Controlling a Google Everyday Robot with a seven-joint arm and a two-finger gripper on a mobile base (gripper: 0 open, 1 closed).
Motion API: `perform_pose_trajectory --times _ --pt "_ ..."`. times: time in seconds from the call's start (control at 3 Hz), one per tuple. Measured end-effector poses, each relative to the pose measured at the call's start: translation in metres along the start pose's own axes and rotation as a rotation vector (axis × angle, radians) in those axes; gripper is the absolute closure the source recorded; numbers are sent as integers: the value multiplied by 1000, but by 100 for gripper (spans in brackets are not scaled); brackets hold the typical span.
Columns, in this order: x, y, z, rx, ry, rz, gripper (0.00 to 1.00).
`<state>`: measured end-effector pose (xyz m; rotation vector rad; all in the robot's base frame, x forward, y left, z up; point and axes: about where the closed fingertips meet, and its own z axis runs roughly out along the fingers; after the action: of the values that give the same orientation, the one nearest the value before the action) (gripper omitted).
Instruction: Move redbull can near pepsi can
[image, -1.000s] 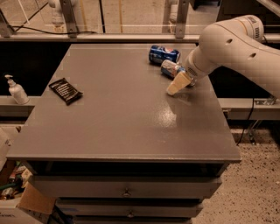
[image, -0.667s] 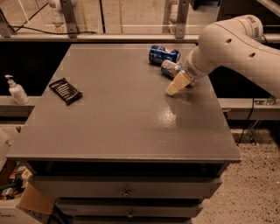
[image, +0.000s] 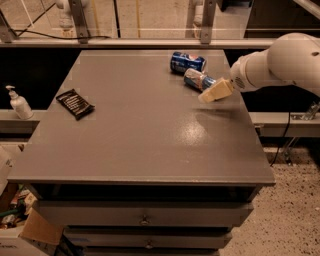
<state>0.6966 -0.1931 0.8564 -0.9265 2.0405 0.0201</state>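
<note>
A white pump bottle (image: 19, 104) stands on a ledge off the left edge of the grey, flat-topped cabinet table (image: 135, 135). A flat black snack packet (image: 75, 103) lies on the table's left side, well apart from the action. At the back of the tabletop, right of centre, the short, stout dark-blue pepsi can (image: 187, 62) with its red-white-blue logo lies on its side. The slim silver-and-blue redbull can (image: 199, 80) lies on its side too, just beside the pepsi can and toward the front-right, though whether they touch cannot be told. The robot's cream-coloured gripper (image: 215, 91) sits at the redbull can's right end, low over the table, not gripping the can, and it cannot be told whether it is parted or closed. Behind it, the bulky white arm (image: 280, 62) reaches in from the right edge. Compared with a second ago, the gripper has shifted slightly rightward and the arm has drawn back toward the table's edge, while both cans lie where they were. With the redbull can resting next to the pepsi can, the move appears all but complete, and the arm looks to be retreating.
</note>
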Motion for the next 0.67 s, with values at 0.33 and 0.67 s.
perform_pose_trajectory --times 0.33,0.67 --pt "-2 0 -23 -63 -170 67 0" --pt "30 -17 -89 -109 -279 204 0"
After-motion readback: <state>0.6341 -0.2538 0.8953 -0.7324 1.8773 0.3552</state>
